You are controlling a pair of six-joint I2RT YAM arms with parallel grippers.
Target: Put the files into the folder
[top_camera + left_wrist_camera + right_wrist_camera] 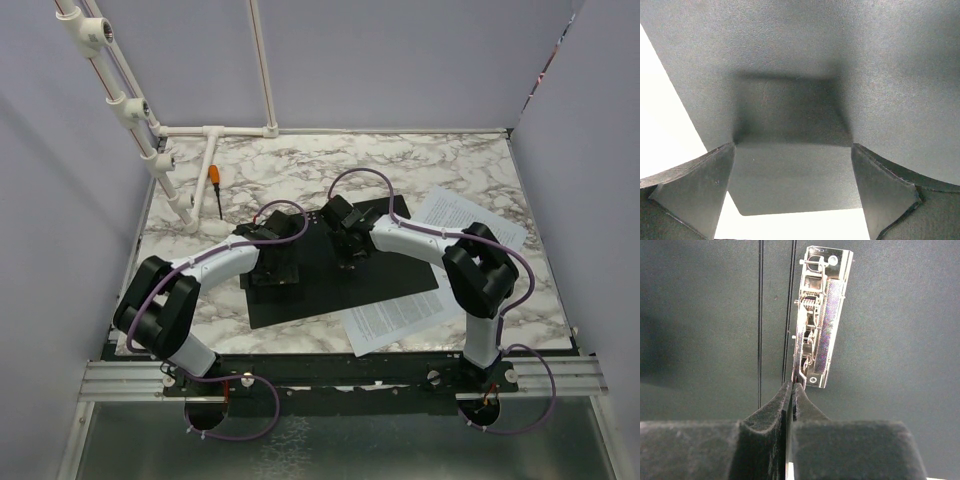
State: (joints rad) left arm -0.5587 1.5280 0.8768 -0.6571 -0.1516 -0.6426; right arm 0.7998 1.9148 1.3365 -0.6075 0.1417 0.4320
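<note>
My left claw (790,185) stands wide over the matte, fine-grained black inside of the open folder (395,275), flat on the marble table (450,165). My right claw (792,390) is closed, its dark tips touching the near end of the shiny metal clip (820,315). The white files (470,225) lie partly under the folder's right side

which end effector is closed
The right end effector: its fingers meet at the metal clip, while the left end effector gapes wide over the folder.
</note>
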